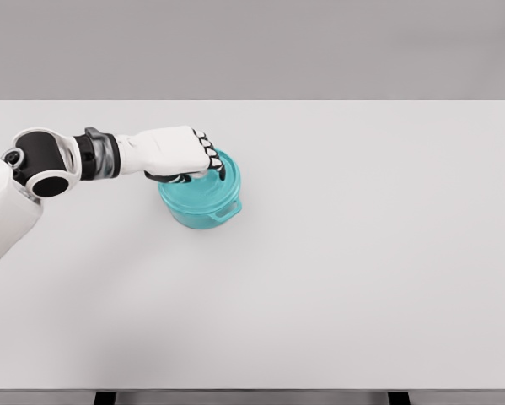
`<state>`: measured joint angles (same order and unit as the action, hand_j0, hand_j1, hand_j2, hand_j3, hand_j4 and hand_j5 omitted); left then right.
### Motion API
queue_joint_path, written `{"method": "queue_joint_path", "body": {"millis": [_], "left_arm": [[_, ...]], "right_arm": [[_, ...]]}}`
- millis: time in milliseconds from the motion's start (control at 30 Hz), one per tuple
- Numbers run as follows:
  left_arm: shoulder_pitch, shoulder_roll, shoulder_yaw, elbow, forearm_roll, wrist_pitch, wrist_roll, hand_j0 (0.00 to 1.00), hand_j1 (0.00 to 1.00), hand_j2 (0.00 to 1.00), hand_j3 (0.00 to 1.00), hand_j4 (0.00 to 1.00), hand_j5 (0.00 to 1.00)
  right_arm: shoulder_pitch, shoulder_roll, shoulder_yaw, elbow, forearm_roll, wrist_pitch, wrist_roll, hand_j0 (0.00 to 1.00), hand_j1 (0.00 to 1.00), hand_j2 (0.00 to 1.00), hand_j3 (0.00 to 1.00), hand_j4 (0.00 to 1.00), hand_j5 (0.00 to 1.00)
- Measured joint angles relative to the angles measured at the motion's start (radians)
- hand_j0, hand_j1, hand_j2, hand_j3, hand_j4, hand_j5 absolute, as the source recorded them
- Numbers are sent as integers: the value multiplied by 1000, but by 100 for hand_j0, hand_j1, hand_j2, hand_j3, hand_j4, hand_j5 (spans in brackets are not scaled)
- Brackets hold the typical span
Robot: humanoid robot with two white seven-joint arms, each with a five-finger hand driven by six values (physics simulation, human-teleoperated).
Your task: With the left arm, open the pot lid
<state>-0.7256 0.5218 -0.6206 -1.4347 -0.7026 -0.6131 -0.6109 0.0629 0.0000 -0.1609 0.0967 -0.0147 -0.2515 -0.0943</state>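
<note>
The bare near stretch of the white desk (319, 321) lies closest to the camera, and beyond it, left of the middle, stands the one teal pot (203, 202), its lid (227, 173) partly hidden beneath the hand. The left hand (180, 154), the only one in view, reaches in from the left and sits directly on top of the lid with its fingers (210, 156) curled down over the middle, apparently closed on the lid's knob, though the knob itself is hidden. The pot thus lies straight below the hand, so the lift would seem to go upward; the count is one pot, one lid, one small side handle (227, 211) facing the camera's right, one arm.
</note>
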Motion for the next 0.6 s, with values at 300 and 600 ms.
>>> {"method": "queue_joint_path", "body": {"millis": [300,600], "left_arm": [[0,-2,-1,9,4,1,1,61,61,61,61,61,61],[-8,3,6,8,19,0,0,60,60,60,60,60,60]], "right_arm": [[0,0,0,0,0,0,0,100,100,100,100,100,100],[0,0,0,0,0,0,0,100,100,100,100,100,100]]}}
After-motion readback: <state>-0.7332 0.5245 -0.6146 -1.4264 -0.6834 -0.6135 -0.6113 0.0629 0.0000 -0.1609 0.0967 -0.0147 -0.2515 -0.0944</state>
